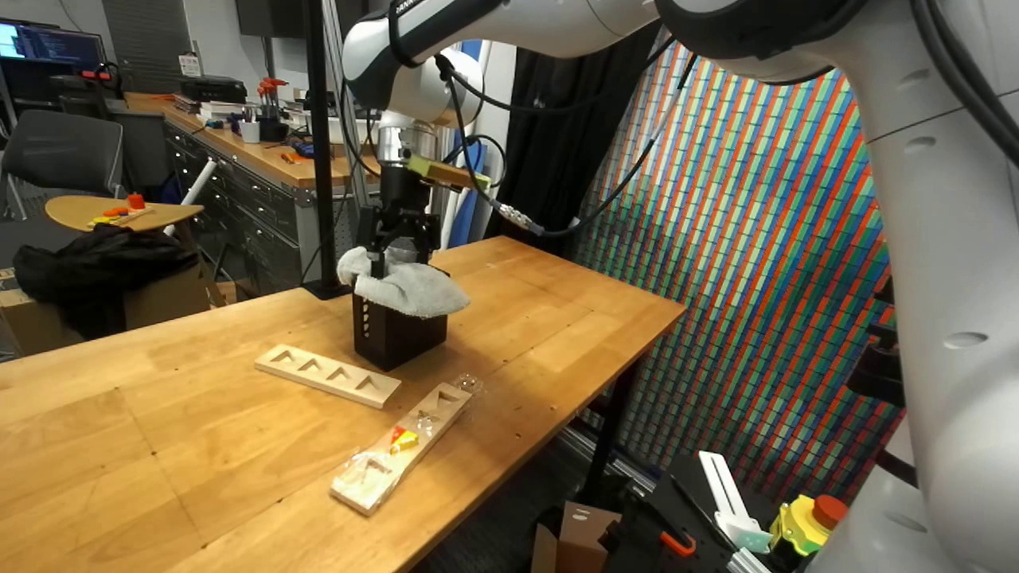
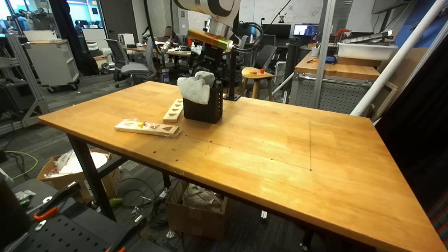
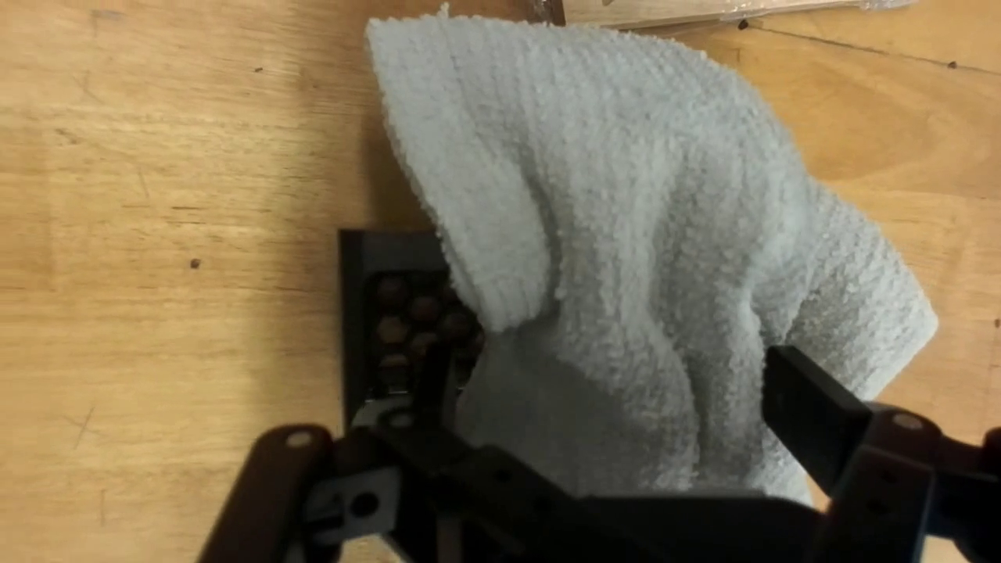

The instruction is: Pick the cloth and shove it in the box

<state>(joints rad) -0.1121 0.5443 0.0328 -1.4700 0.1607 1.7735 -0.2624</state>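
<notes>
See grey cloth [image 1: 415, 291] draped over top of black box [image 1: 400, 338], hanging outside past rim in both ext. views. In wrist view, find it across most of the opening, w/ one box corner uncovered & hex holes showing inside. Can't tell amt. of cloth down in there, if any. Note gripper [image 3: 614, 375] right over box, w/ fingers [image 3: 817, 418] spread well apart & cloth betw. them. On table [image 2: 266, 147] near box, see plain wooden board [image 1: 326, 377] w/ triangular recesses, plus wrapped wooden board [image 1: 422, 442], partly in clear wrap [image 1: 470, 385], bearing red & yellow bits [image 1: 404, 441]. Under table, in an ext. view, see cardboard box [image 2: 196, 222] holding beige-grey fabric-like stuff [image 2: 201, 198]. Off to side, see open carton [image 2: 63, 178] holding white item [image 2: 98, 161] (too unclear to name) & clear plastic [image 2: 65, 162]. On bkgd. bench [image 2: 350, 71], see white bin [image 2: 365, 52] w/ grey gear [image 2: 371, 37] at its top. On same bench, in an ext. view, see pale cup [image 1: 249, 132] w/ pens [image 1: 247, 114] standing upright in it.
</notes>
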